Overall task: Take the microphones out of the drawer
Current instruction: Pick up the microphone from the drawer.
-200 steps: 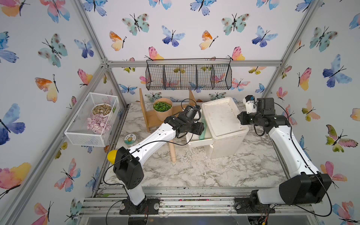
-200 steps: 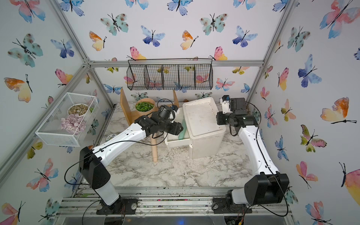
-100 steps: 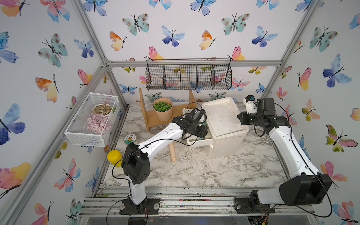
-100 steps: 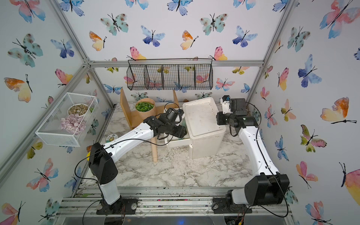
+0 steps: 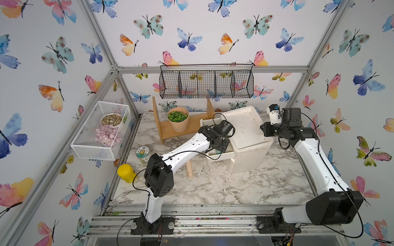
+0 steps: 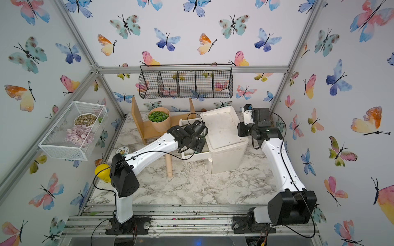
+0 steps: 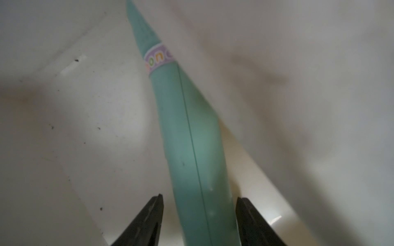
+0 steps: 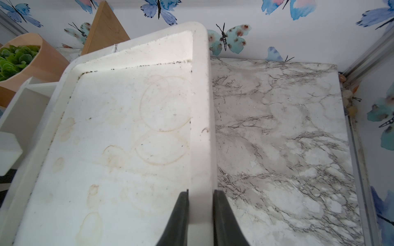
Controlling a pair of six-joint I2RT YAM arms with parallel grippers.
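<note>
Deeper into the drawer [image 7: 64, 159] now, left gripper [image 7: 200, 197] straddles the microphone [image 7: 187, 127] lying straight ahead, jaws spread; right gripper [image 8: 200, 191] pinches cabinet rim [image 8: 201, 106].

Butterfly wallpaper [image 5: 202, 32] covers all 3 walls, evenly lit. Aluminium frame bars [image 5: 213, 69] run along the corners. 1 black wire basket [image 5: 206, 85] hangs on the back wall and 1 white mesh basket [image 5: 85, 147] on the left, above a marble tabletop [image 5: 245, 185].

The left gripper [image 7: 199, 197] now sits farther toward three o'clock, lowered into the drawer [image 5: 220, 159]; its elbow [image 5: 158, 181] follows, uncovering the yellow bottle [image 5: 125, 173].
</note>
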